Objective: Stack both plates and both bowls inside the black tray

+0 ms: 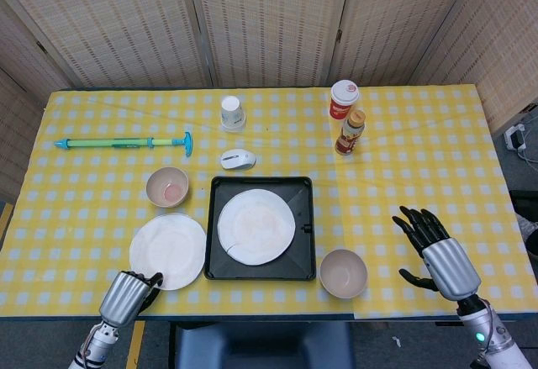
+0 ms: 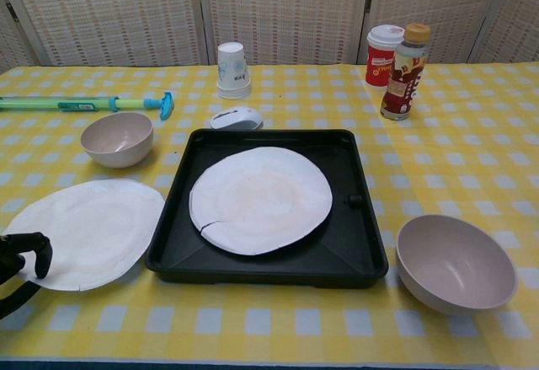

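A black tray (image 1: 304, 218) (image 2: 354, 168) sits mid-table with one white plate (image 1: 256, 226) (image 2: 259, 199) lying in it. A second white plate (image 1: 168, 250) (image 2: 84, 231) lies just left of the tray. My left hand (image 1: 126, 297) (image 2: 21, 260) pinches this plate's near edge at the table's front. One beige bowl (image 1: 167, 187) (image 2: 117, 138) stands behind that plate. The other bowl (image 1: 343, 272) (image 2: 455, 262) stands at the tray's front right corner. My right hand (image 1: 433, 247) hovers right of that bowl, fingers spread and holding nothing. The chest view does not show it.
Behind the tray lie a white mouse (image 1: 238, 159) and an upturned paper cup (image 1: 232, 113). A green pump (image 1: 124, 143) lies at the far left. A red cup (image 1: 343, 98) and a bottle (image 1: 350, 132) stand at the back right.
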### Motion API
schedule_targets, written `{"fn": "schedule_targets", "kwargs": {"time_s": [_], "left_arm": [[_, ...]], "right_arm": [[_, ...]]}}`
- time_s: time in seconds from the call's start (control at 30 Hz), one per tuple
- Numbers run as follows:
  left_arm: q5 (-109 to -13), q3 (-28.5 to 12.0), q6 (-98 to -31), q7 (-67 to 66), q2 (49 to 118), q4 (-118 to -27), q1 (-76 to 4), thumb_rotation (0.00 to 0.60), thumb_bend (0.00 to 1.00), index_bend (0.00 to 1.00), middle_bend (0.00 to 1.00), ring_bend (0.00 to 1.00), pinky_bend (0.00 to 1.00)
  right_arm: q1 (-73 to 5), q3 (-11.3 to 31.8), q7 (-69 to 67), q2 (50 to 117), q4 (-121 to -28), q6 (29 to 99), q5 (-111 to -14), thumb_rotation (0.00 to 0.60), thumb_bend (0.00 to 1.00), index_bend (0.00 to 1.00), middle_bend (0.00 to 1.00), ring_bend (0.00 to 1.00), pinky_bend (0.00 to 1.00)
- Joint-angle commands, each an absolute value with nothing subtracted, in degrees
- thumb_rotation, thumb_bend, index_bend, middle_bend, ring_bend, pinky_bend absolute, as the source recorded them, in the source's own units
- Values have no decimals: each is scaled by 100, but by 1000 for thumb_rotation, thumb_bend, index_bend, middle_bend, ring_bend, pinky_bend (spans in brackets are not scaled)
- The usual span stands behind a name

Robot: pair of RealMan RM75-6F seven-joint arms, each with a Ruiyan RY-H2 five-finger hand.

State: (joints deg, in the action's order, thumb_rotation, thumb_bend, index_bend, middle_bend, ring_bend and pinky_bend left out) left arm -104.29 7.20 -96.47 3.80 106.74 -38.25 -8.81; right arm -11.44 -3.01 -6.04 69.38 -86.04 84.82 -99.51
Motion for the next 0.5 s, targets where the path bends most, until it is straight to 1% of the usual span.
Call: {"fn": "schedule_targets", "kwargs": {"time_s": [0.03,0.2,0.37,0.5], "left_arm": [[-10441,695,-9857,530,10782,-3612,-868,600,573,633,1000,962,996],[-10332,543,-10168,537,10784,-3507,-847,600,582,637,1000,963,998],[-10161,210,-10743,590,10737,-3563,-867,600,589,640,1000,965,1000],[-10070,14,-11055,703,10697,-3753,-921,600,588,640,1000,963,1000]], "right_arm": [[-1142,-300,-602,6935,-8609,8480,-9952,600,217,0,0,0,46],[-1141,-298,-611,6929,-8617,8467,-9948,600,217,0,0,0,46],[-1158,-317,-573,6916,-8626,8394,-9950,600,217,0,0,0,46],[-1171,-324,-512,6943,-8643,8327,-9934,600,217,0,0,0,46]]}}
